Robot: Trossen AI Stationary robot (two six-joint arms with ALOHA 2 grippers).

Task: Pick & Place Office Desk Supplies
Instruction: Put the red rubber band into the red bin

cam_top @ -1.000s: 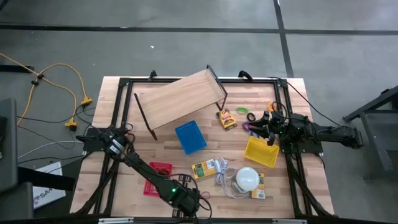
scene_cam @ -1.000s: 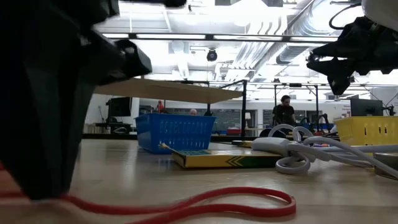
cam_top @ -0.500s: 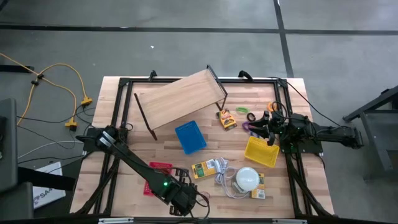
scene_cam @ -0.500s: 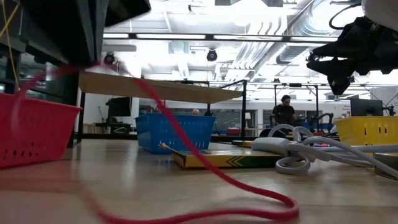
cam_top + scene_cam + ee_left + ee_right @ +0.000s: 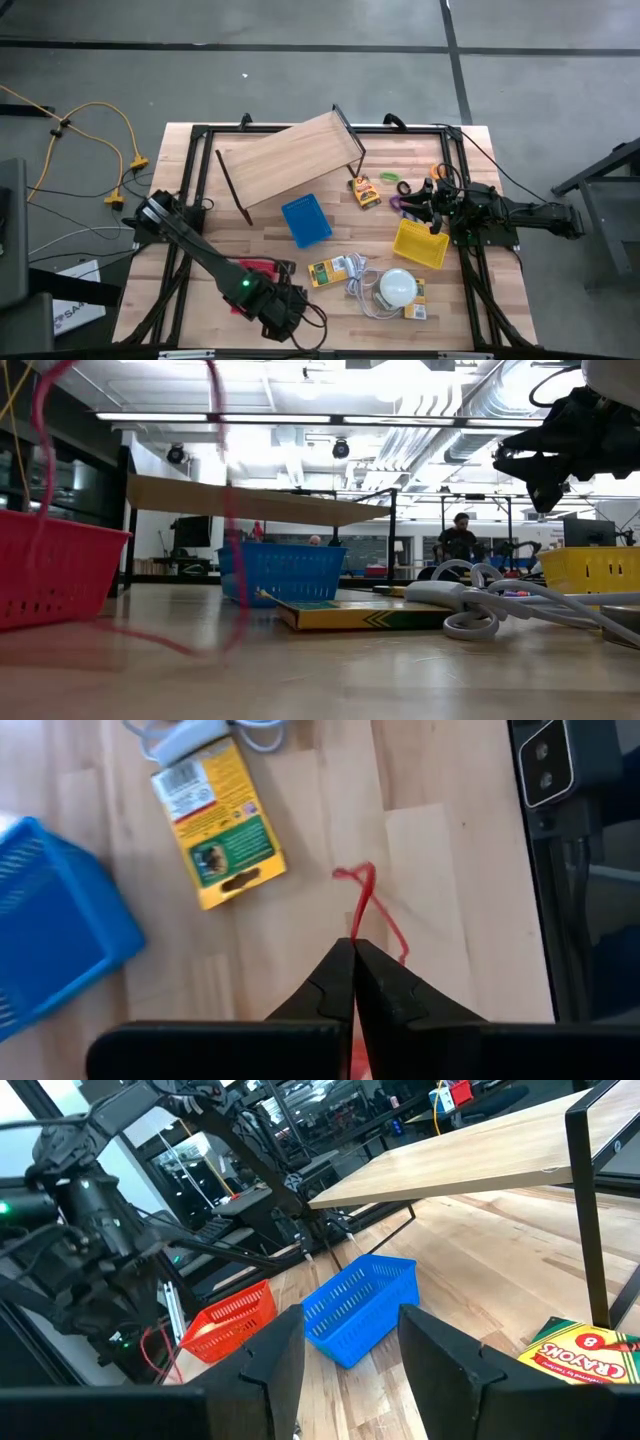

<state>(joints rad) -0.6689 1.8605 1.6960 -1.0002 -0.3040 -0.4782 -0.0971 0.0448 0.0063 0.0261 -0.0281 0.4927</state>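
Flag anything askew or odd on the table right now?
The wooden shelf sits skewed, angled across the table's far side rather than square to the frame. The white cord lies in a loose tangle by the white dome. The left gripper dangles a red rubber band from shut fingers.

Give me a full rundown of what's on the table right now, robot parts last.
Wooden shelf: one, tan top with black legs, far left-centre.
Blue basket: one, mid-table.
Red basket: one, near left, partly under the left arm.
Yellow basket: one, right side.
Crayon boxes: three, yellow-green; one beyond centre, one near centre, one by the white dome.
White dome: one, near right, with white cord beside it.
Small clip-like pieces: several, green, purple, orange, far right.
Red rubber band: one, hanging from the left gripper.
Left gripper: shut on the band, near edge.
Right gripper: open, above the right side.
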